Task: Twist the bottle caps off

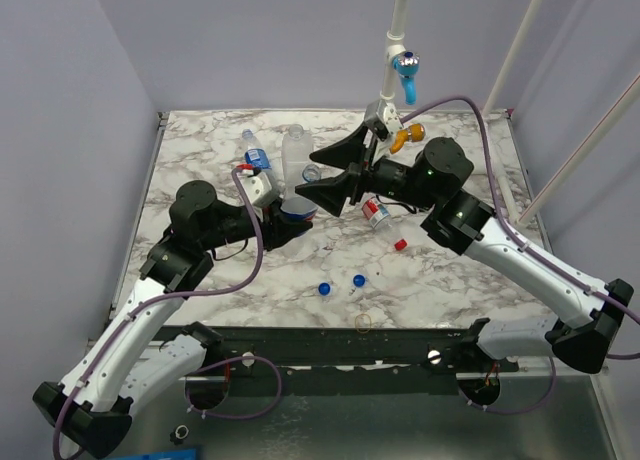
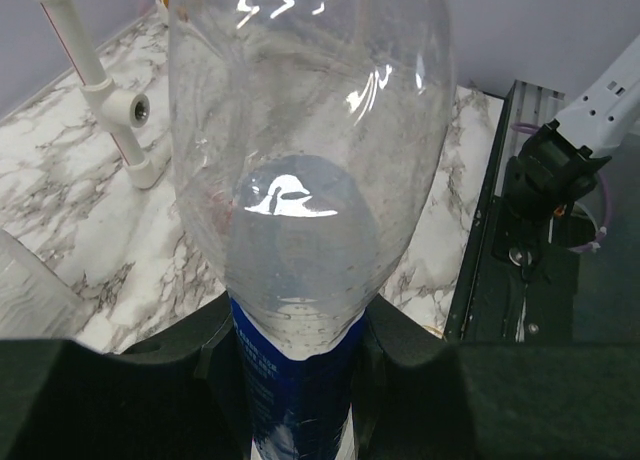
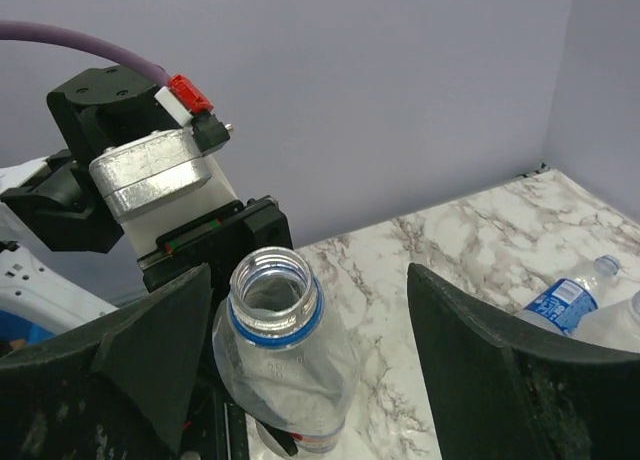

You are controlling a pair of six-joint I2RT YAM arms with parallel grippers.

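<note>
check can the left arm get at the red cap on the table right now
Probably not as things stand: the left end effector is shut on a blue-labelled bottle, so it has no free grip. The red cap itself lies bare on the table, nothing covering it.

Both arms same build: white link shells, black joint housings, black bases. Left arm [image 1: 130,330] and right arm [image 1: 540,270] each had a purple cable [image 3: 80,35] routed outside, base to wrist. Jaws were matte black, broad wedge-shaped fingers. Left wrist carried a silver motor block [image 3: 150,175] over a white cover, with a red connector [image 3: 188,92] on its black housing.
</note>
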